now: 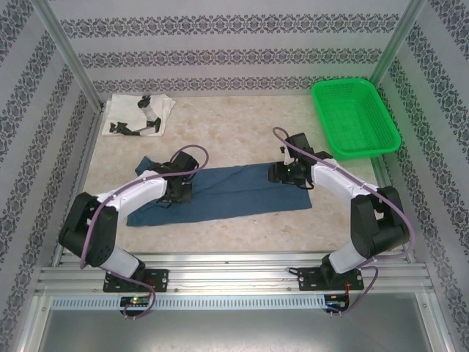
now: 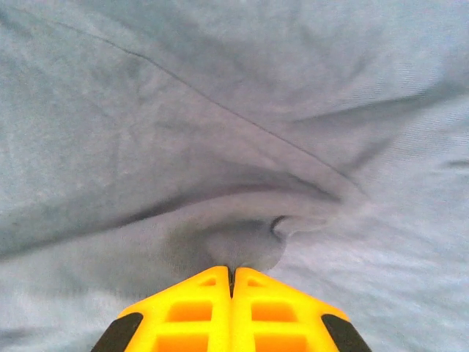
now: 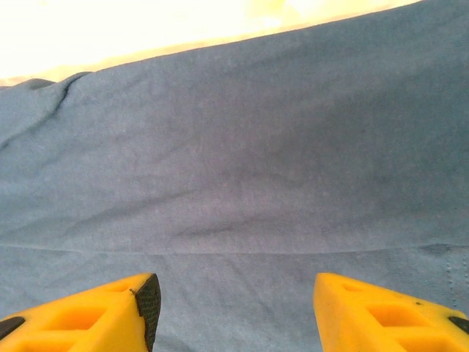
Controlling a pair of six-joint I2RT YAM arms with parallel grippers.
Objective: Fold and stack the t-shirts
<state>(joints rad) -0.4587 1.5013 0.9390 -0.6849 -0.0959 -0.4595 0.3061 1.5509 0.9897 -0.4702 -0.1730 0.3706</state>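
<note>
The white shirt (image 1: 138,117) lay in the far left corner of the table (image 1: 242,125), well apart from the blue shirt (image 1: 234,192), which was spread long across the middle. The left claw (image 2: 231,271) was squeezed together on a small pinch of the blue shirt (the cloth puckered up right at its tips), and the right claw (image 3: 234,284) hung over the shirt's right end, spread apart and holding nothing. If the left claw pulled alone, the small pinch might slip out, or the shirt might drag and bunch up, because its right end was not held.
</note>
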